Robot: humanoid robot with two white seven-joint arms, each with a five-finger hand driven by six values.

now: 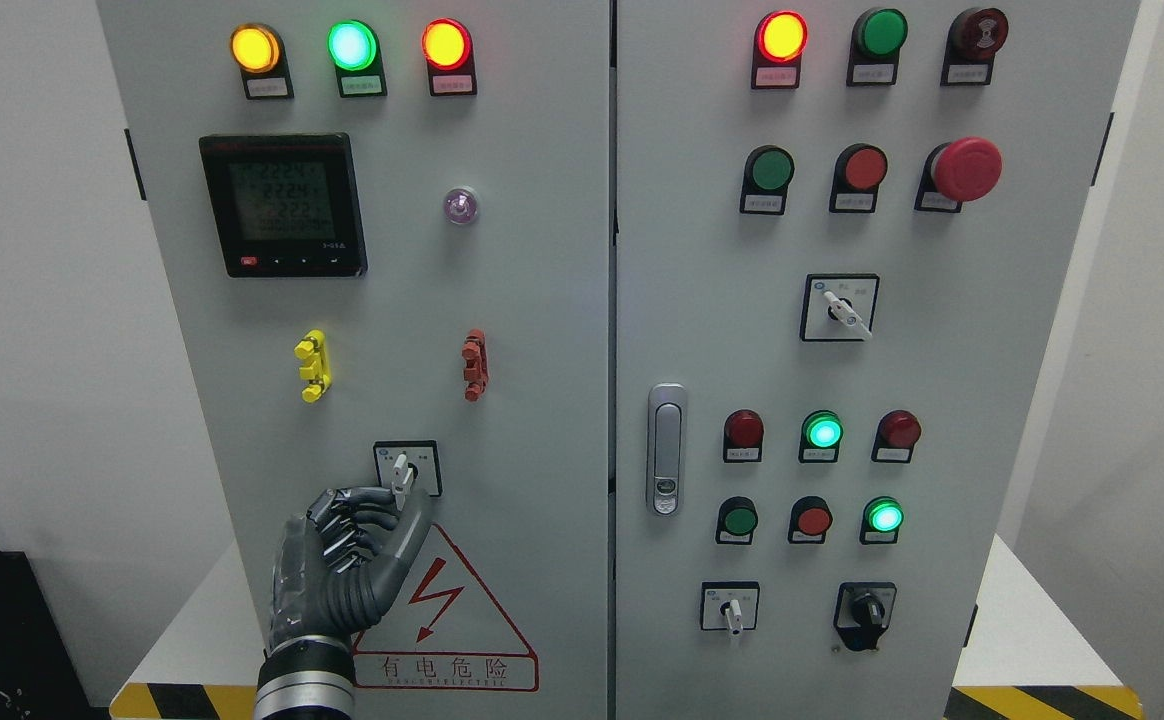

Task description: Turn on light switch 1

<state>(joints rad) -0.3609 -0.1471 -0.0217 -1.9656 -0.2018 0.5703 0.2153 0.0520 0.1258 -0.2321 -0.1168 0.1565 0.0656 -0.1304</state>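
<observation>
A rotary switch [407, 468] with a white lever sits in a black-framed plate low on the left cabinet door [542, 330]. The lever runs nearly straight up and down. My left hand [397, 503] comes up from the bottom edge and sits just below the switch. Its fingers [357, 505] are curled, and thumb and fingertips pinch the lever's lower end. The right arm does not show.
Yellow [312, 365] and red [475, 365] clips sit above the switch, and a meter display [284, 205] higher up. A red hazard triangle [442, 600] lies beside my wrist. The right door carries lamps, push buttons, a handle [666, 450] and more rotary switches [839, 308].
</observation>
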